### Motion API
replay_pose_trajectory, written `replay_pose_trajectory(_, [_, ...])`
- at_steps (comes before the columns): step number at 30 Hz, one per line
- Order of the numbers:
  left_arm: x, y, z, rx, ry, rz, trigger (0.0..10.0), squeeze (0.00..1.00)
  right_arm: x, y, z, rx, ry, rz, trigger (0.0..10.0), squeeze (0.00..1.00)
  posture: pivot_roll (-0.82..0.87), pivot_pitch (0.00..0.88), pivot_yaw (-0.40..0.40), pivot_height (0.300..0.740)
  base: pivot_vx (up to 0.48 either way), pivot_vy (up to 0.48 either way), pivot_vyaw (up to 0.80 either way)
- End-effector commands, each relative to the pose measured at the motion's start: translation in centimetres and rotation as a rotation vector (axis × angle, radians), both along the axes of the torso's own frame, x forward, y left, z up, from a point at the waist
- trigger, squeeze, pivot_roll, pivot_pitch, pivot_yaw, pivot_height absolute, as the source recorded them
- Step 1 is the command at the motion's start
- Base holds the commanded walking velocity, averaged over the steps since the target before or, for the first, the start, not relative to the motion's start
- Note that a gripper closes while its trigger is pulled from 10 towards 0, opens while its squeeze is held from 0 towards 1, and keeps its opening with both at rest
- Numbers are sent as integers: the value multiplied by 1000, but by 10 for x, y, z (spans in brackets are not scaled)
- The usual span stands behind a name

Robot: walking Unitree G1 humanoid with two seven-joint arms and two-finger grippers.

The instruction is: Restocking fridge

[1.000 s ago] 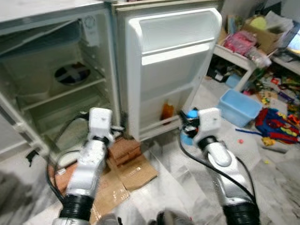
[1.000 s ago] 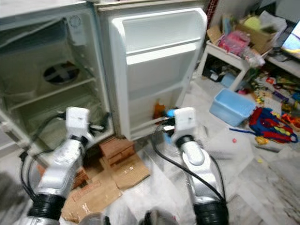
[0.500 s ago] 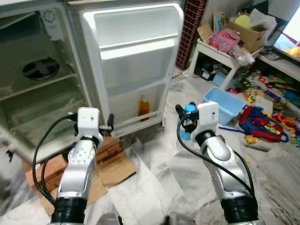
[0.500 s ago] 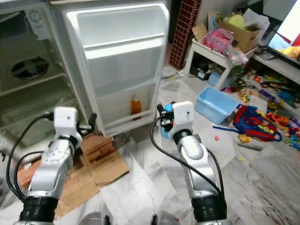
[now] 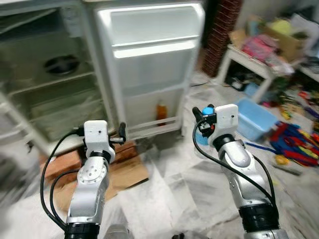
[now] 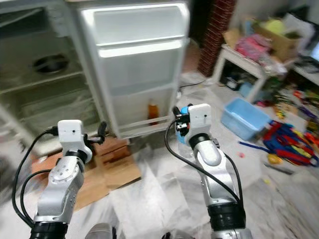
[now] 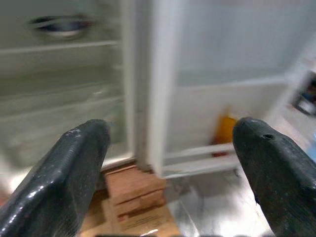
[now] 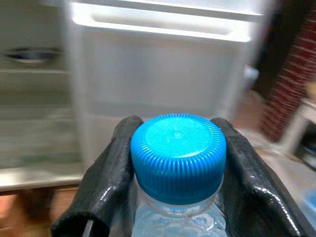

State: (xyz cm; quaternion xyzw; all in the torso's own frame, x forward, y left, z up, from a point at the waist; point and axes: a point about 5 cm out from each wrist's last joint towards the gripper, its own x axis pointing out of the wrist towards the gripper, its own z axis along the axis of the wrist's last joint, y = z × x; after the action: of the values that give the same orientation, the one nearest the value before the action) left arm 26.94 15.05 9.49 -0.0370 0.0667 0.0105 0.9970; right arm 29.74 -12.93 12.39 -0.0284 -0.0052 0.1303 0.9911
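Note:
The white fridge (image 5: 50, 94) stands with its door (image 5: 149, 69) swung wide. An orange bottle (image 5: 161, 111) sits in the door's bottom shelf. My right gripper (image 5: 202, 119) is shut on a clear water bottle with a blue cap (image 8: 177, 150), held in front of the door at about the height of its bottom shelf; the fingers (image 8: 106, 197) clamp the neck from both sides. My left gripper (image 5: 121, 135) is open and holds nothing, hanging low before the fridge's hinge side; its fingertips (image 7: 74, 163) frame the door edge and the orange bottle (image 7: 224, 131).
Bricks (image 5: 65, 162) and flattened cardboard (image 5: 119, 174) lie on the marble floor under the fridge front. A blue tub (image 5: 254, 119), scattered toys (image 5: 294, 139) and a cluttered white low table (image 5: 249, 59) are to the right. A brick pillar (image 5: 222, 30) stands behind the door.
The camera has shifted, so the fridge now sits further right in the picture, and the view is blurred. Both grippers have moved, the right one still holding the bottle.

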Motion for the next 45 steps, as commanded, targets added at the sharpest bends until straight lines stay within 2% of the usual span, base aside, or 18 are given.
replay_pose_trajectory(1, [0,-2,4,-22,-24,-16,10000,0,-1,-1,6,-8,-38,0,10000,0,53,21,-35,740,0,0,800])
replay_pose_trajectory(2, [0,-4,3,-60,-29,-32,10000,0,-1,1,5,-5,-38,0,10000,0,51,13,-27,740,0,0,800])
replay_pose_trajectory(5, [-1,-5,-2,-66,-4,-32,10000,0,1,4,4,4,-38,1,10000,0,40,0,-19,740,0,0,800])
replay_pose_trajectory(9, [3,-4,3,-72,-30,-33,10000,0,5,3,6,7,-45,-7,10000,0,44,0,-22,740,0,0,800])
replay_pose_trajectory(15, [9,0,7,-34,-45,-21,10000,0,9,1,8,-2,-52,-11,10000,0,44,10,-33,740,0,0,800])
replay_pose_trajectory(21, [9,3,5,7,-38,5,10000,0,11,1,10,4,-59,-4,10000,0,43,9,-33,740,136,-157,752])
replay_pose_trajectory(39, [11,7,1,40,-21,65,10000,0,10,7,7,-1,-48,65,10000,0,37,4,-36,740,289,-352,0])
replay_pose_trajectory(45, [12,9,1,24,-19,86,10000,0,9,9,6,-5,-50,79,10000,0,38,3,-35,740,41,-41,0])
